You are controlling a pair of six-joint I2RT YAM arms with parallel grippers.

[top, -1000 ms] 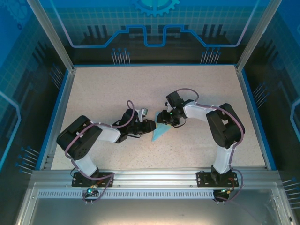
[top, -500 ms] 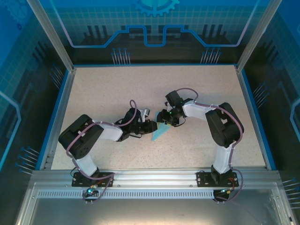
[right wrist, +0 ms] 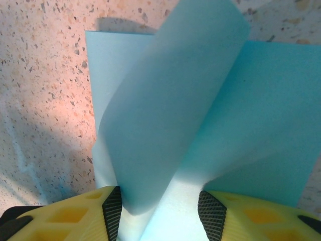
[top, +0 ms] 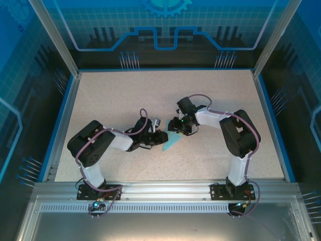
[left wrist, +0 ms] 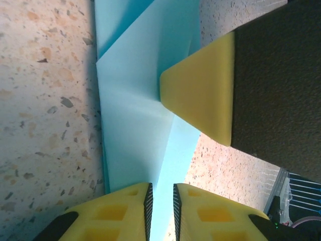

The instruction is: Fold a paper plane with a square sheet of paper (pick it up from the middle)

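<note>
The speckled table [top: 125, 95] has two arms meeting mid-table. The blue paper [top: 171, 140] lies folded between them. The right gripper [right wrist: 160, 203] stands half open around a lifted flap. The left gripper [left wrist: 161, 193] is nearly closed over the paper.

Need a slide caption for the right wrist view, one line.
Right gripper, jaws apart, over the partly folded light-blue paper, one flap curling up above the speckled table.

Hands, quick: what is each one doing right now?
Left hand: nearly shut, fingers on the paper; whether it pinches the sheet cannot be told.
Right hand: open, a raised flap of paper between its fingers.
</note>
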